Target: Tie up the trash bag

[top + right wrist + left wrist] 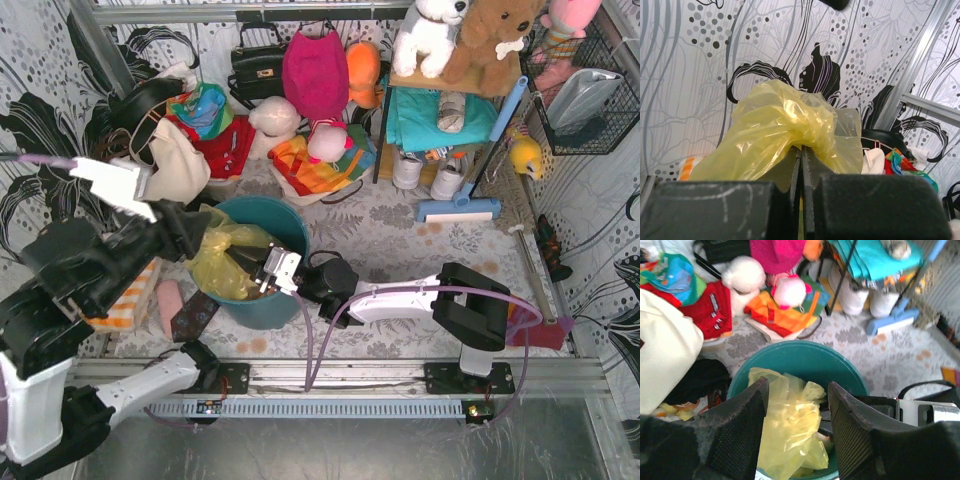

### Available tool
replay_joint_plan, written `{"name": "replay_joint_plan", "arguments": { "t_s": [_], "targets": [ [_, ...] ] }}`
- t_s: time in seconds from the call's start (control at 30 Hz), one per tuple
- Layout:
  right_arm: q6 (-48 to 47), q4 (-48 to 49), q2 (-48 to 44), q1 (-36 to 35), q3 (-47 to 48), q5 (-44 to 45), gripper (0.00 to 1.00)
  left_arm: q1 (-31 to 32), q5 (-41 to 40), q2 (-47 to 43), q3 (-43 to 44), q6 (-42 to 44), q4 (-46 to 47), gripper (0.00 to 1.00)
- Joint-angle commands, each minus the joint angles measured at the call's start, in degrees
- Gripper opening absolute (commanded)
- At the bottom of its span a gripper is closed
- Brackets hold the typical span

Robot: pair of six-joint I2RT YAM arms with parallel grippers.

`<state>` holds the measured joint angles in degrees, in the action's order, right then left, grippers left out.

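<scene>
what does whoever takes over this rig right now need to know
Left gripper: open, fingers above the bag, not closed on it.
Right gripper: shut on a bunch of bag plastic.
The bag sits in the bin, top bunched up.
Done: top gathered. To do: no knot shows, so tie it.

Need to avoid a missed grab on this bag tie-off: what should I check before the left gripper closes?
1. Right gripper shut on the trash bag: ok.
2. Left gripper open: ok.
3. Yellow plastic lies between the left fingers: not ok, they are still above the bag.
4. Bag sits in the teal bin: ok.
5. Knot formed: not ok, none visible.
</scene>
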<state>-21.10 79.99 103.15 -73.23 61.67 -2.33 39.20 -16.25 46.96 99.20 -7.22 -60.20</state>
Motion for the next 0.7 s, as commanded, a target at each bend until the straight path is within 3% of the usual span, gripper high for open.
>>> {"name": "replay_joint_plan", "arguments": {
  "t_s": [0.0,0.37,0.47,0.67],
  "targets": [
    [-1.6,1.6,-0.7,-0.3,-1.0,-1.0,0.00,0.5,3.7,6.3,3.3,5.5,-5.3,0.58],
    [-1.9,0.5,-1.8,-0.3,-1.8,0.7,0.02,-0.6,10.3,11.9,1.9,2.9,-5.1,0.57],
    [-2.9,0.2,-2.3,-0.3,-2.6,1.0,0.07,-4.9,11.6,13.6,3.1,1.9,-6.5,0.56],
    [-5.4,-2.0,-3.7,-0.2,-3.7,4.2,0.07,-13.8,18.5,13.5,-3.3,0.2,-2.6,0.52]
  ]
}}
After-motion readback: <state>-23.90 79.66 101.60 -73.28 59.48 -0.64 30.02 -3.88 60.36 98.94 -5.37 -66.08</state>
